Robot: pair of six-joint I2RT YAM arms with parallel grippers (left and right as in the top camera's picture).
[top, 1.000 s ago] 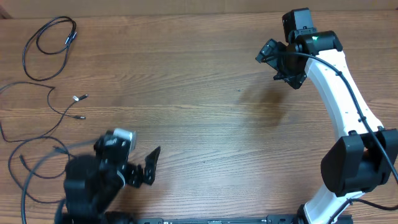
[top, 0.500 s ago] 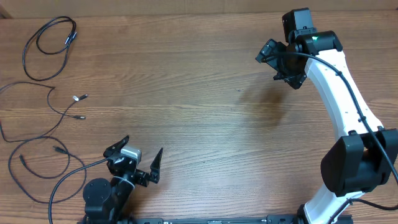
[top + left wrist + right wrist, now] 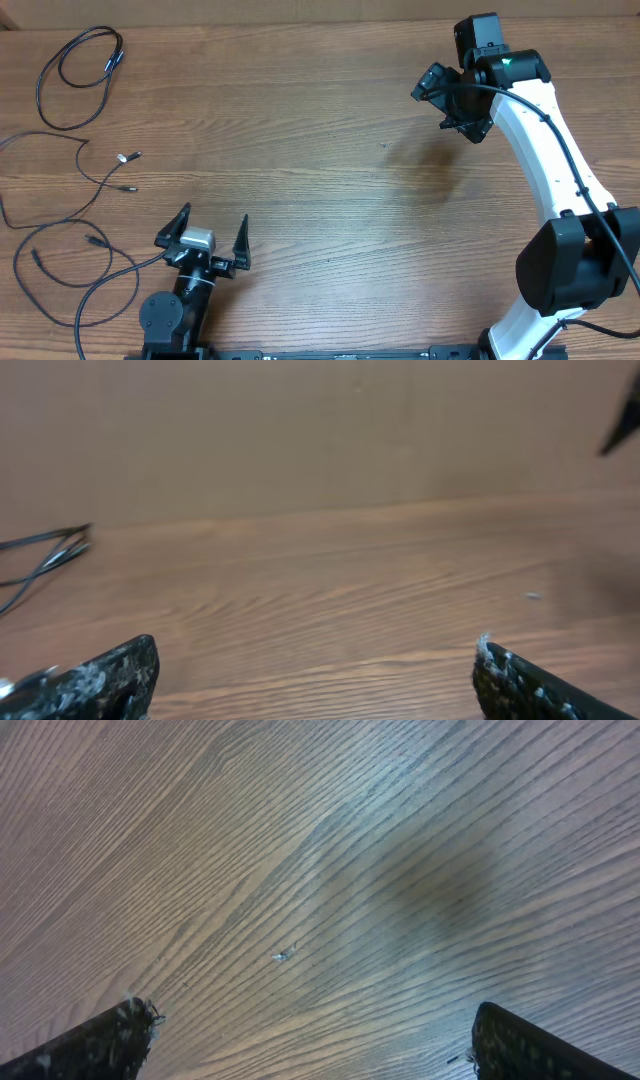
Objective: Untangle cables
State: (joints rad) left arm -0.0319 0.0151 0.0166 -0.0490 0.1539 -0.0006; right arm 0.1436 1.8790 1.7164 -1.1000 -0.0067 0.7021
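The cables (image 3: 113, 58) lie along the left edge of the table (image 3: 320, 200) — one double loop at the far-left corner, and thinner cords with small plugs further along that edge toward the near-left corner. They look laid out as separate loops, though a few thin ones seem to cross. I judge the untangling mostly done, perhaps not fully. The left gripper (image 3: 215, 213), at the near edge, has its fingers spread wide and holds nothing. The right gripper (image 3: 447, 105), toward the far-right corner, is equally spread and empty — both well apart from the cords.

Thin black cables (image 3: 112, 62) lie on the wooden table (image 3: 320, 200).
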